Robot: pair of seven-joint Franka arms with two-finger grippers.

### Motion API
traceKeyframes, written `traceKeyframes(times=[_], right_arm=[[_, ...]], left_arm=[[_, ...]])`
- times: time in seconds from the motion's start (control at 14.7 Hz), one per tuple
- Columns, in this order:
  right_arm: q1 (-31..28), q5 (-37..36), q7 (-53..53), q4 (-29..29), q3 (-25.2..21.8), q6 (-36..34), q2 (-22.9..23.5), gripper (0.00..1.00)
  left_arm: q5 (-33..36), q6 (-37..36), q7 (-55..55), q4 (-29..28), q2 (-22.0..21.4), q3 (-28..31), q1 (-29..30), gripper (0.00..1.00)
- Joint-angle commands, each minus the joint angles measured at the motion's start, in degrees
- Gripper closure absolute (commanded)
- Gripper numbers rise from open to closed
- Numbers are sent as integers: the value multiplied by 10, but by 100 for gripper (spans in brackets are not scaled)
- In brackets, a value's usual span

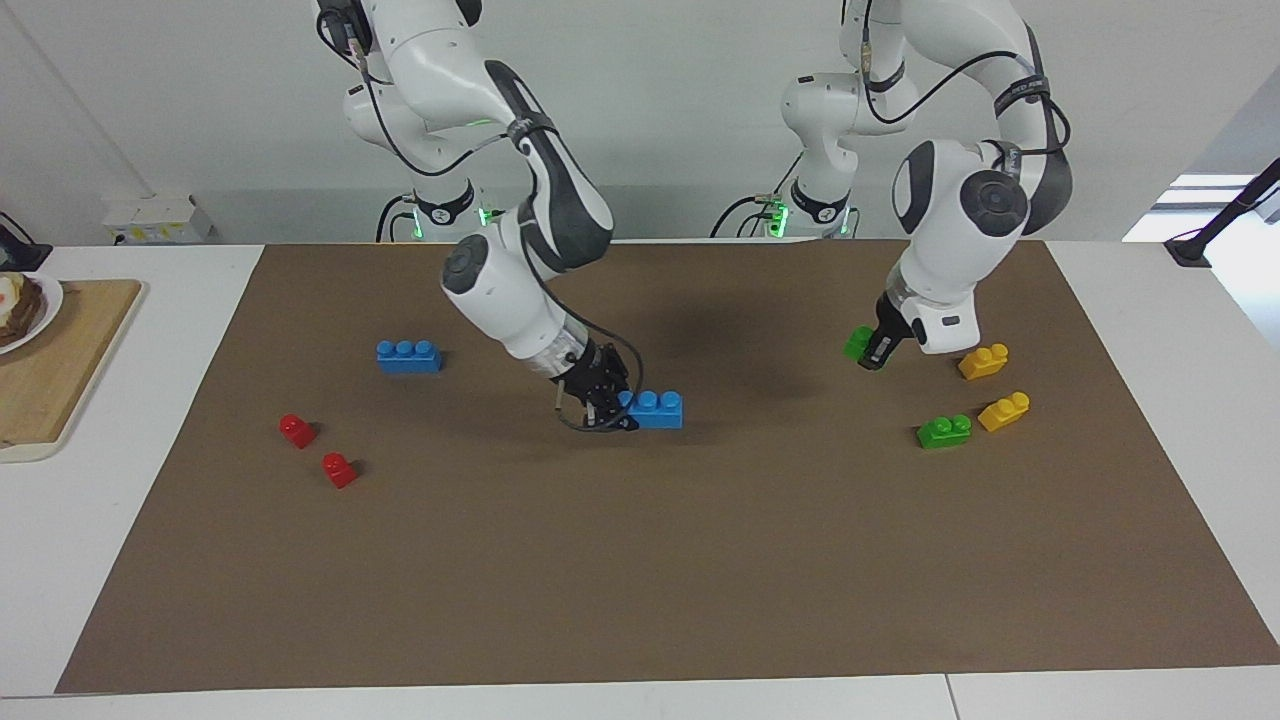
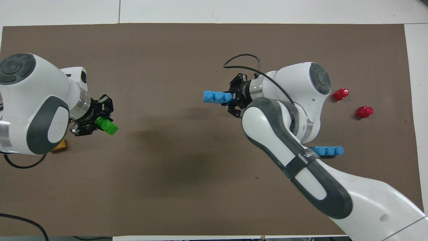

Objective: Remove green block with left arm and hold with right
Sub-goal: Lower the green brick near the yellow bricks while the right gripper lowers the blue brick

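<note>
The green block [image 1: 857,342] [image 2: 109,127] hangs in the air with my left gripper [image 1: 872,352] [image 2: 99,122] shut on it, over the mat close to the yellow bricks at the left arm's end. It is apart from the blue three-stud brick [image 1: 655,408] [image 2: 215,96]. My right gripper [image 1: 612,408] [image 2: 233,97] is shut on one end of that blue brick and holds it level, well above the middle of the mat. The blue brick does not touch the mat.
A second green brick [image 1: 944,431] and two yellow bricks [image 1: 983,361] [image 1: 1004,411] lie at the left arm's end. Another blue brick [image 1: 408,356] [image 2: 327,151] and two red pieces [image 1: 297,430] [image 1: 339,469] lie at the right arm's end. A wooden board [image 1: 50,370] sits off the mat.
</note>
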Motion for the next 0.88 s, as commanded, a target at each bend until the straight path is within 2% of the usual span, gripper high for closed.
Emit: traceKeyframes(times=[0.0,0.27,0.54,0.82], right_arm=[[-82,-25,-81,-5,8,-70,-28,100],[-212,-28,-205,-32,8,-133,-41,100],[-271,-32,-246,-86,7,-143,-64,100],[-283,-33,-275,-170,7,-117,-91,100]], left_arm=[[-2,1,210,-27,-21,-5,60,86],[-2,37,402,-53,-24,-5,115,86],[-2,107,414,-106,-20,-4,118,86],[-2,175,421,-154,-18,-5,117,86]])
